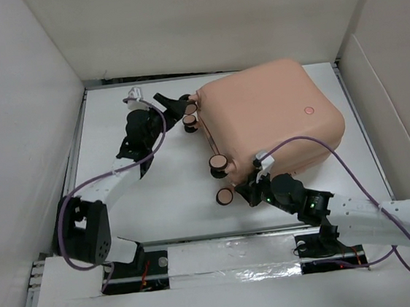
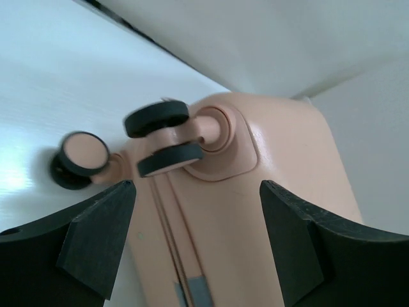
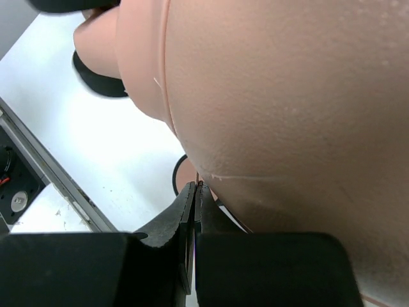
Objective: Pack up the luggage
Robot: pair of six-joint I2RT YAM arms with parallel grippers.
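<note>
The salmon-pink luggage (image 1: pixel 267 114) lies closed and flat on the white table, round button mark (image 1: pixel 308 111) facing up, caster wheels (image 1: pixel 219 165) pointing left. My left gripper (image 1: pixel 177 109) is open at the far-left corner. In the left wrist view its jaws (image 2: pixel 198 236) stand wide on either side of the shell (image 2: pixel 243 217), just below a wheel (image 2: pixel 163 118), with the zip seam (image 2: pixel 169 236) between them. My right gripper (image 1: pixel 251 185) is at the near-left corner. In the right wrist view it (image 3: pixel 197 187) is shut under the shell (image 3: pixel 287 96), pinching a thin sliver, apparently the zipper pull.
White walls enclose the table (image 1: pixel 158 195) on the left, back and right. A metal rail (image 1: pixel 222 250) with the arm bases runs along the near edge. Purple cables (image 1: pixel 354 174) loop from both arms. One wheel (image 1: pixel 225 195) sits close beside the right gripper.
</note>
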